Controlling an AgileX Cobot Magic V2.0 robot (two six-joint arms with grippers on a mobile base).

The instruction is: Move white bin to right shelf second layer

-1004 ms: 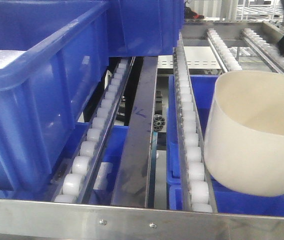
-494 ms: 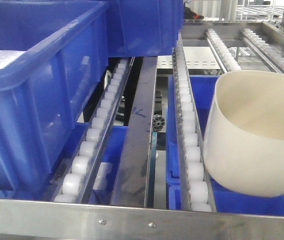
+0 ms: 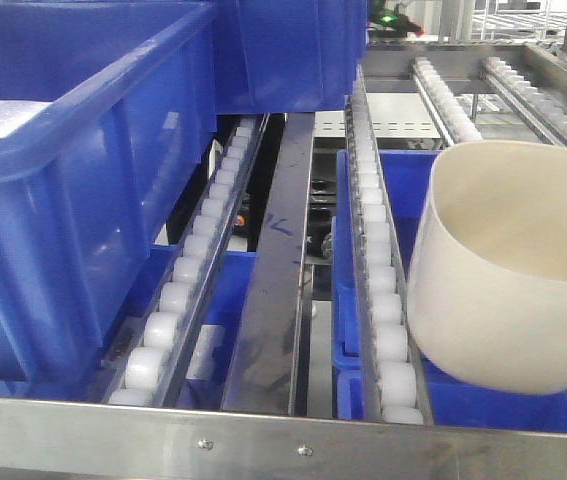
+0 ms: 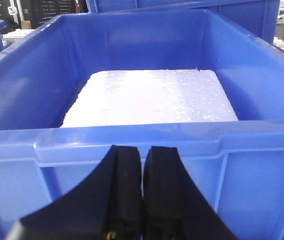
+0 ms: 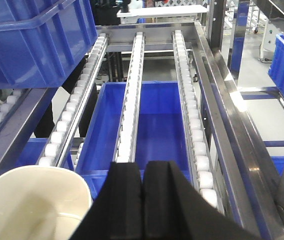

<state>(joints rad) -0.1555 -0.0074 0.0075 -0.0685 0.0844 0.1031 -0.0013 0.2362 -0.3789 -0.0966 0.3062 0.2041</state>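
Observation:
The white bin (image 3: 508,270) rests tilted on the roller rails of the right shelf second layer (image 3: 378,290), near the steel front bar (image 3: 263,440). No gripper touches it. In the right wrist view the white bin (image 5: 31,200) shows at the lower left, and my right gripper (image 5: 142,165) is shut and empty just to its right, above the roller rails (image 5: 189,100). My left gripper (image 4: 143,150) is shut and empty, right in front of the rim of a blue crate (image 4: 131,140).
The blue crate (image 3: 63,200) fills the left rack lane and holds a white foam slab (image 4: 152,97). A second blue crate (image 3: 293,60) stands behind it. Another blue crate (image 5: 152,120) lies under the right rails. A steel side frame (image 5: 242,130) bounds the right lane.
A dark arm part at the top right of the front view a second ago has left that view. The white bin has stayed where it was.

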